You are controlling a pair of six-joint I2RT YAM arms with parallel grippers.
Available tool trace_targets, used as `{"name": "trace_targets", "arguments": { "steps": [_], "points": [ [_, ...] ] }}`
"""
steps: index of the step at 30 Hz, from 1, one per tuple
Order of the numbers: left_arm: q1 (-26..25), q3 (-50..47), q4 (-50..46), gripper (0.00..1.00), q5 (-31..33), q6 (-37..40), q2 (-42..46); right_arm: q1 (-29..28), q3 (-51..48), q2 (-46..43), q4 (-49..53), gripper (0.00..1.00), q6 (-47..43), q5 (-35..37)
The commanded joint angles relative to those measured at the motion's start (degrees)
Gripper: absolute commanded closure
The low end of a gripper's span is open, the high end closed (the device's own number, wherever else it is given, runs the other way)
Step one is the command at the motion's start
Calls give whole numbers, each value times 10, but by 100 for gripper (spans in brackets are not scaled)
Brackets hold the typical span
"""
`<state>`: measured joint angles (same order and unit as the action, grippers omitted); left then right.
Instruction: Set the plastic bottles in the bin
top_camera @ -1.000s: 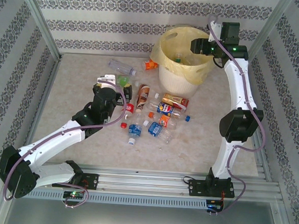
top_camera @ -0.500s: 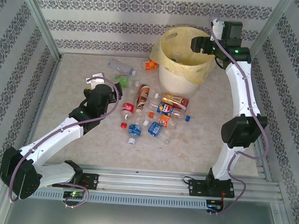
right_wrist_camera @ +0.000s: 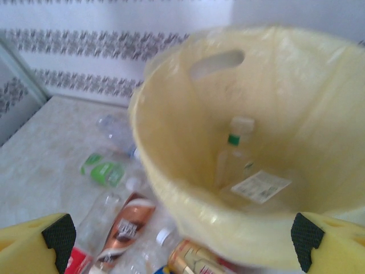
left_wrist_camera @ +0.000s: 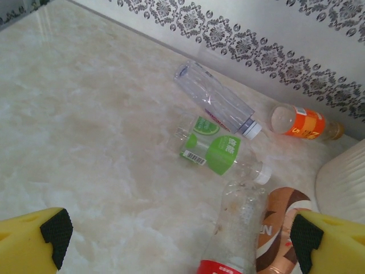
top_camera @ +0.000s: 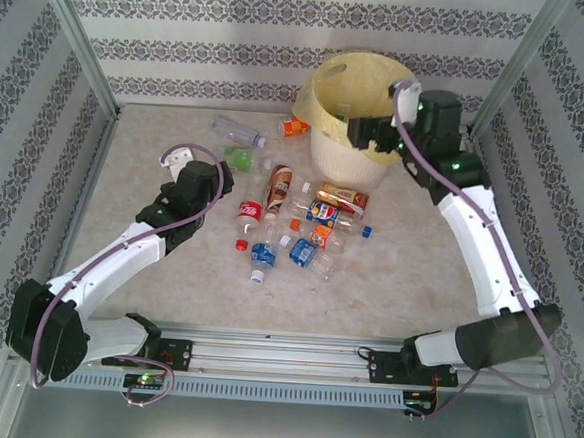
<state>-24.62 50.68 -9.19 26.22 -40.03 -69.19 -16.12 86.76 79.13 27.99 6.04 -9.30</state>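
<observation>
Plastic bottles (top_camera: 322, 213) scattered on the counter (top_camera: 398, 277) beside the bin (top_camera: 341, 162), some (right_wrist_camera: 234, 154) already inside; between picks, left tool (left_wrist_camera: 181, 231) spread and empty facing the green-label bottle (left_wrist_camera: 219, 153), right tool (right_wrist_camera: 182, 234) likewise spread at the bin's rim; next: lower, pinch, carry over.

Top camera sits high behind both arm bases, looking down over the whole beige marbled tabletop (top_camera: 147, 149). Left wrist camera is low and close, facing the patterned back wall (left_wrist_camera: 274, 34). Right wrist camera looks close into the round white bucket lined with a yellow bag (right_wrist_camera: 188, 200). All three views share the clear green-labelled plastic bottle (left_wrist_camera: 215, 153).
</observation>
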Motion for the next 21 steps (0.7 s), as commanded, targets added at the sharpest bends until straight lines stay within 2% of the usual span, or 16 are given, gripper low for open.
{"name": "trace_targets", "arguments": {
  "steps": [1, 5, 8, 14, 18, 21],
  "points": [
    [6, -4, 10, 1, -20, -54, -1, -32, -67, -37, -22, 2, 23, 53],
    [7, 1, 17, 0, -50, -65, -21, -71, -174, -70, -52, 2, 135, 74],
    [7, 13, 6, 1, -66, -75, -37, -115, -235, -80, -58, 2, 155, 77],
    [7, 39, -40, 0, -102, -96, -60, -195, -309, -77, -53, 2, 138, 83],
    [7, 48, -69, 0, -112, -99, -71, -251, -305, -39, 1, 2, 68, 91],
    [7, 45, -74, 1, -103, -104, -72, -278, -305, -10, 16, 4, 49, 102]
  ]
}}
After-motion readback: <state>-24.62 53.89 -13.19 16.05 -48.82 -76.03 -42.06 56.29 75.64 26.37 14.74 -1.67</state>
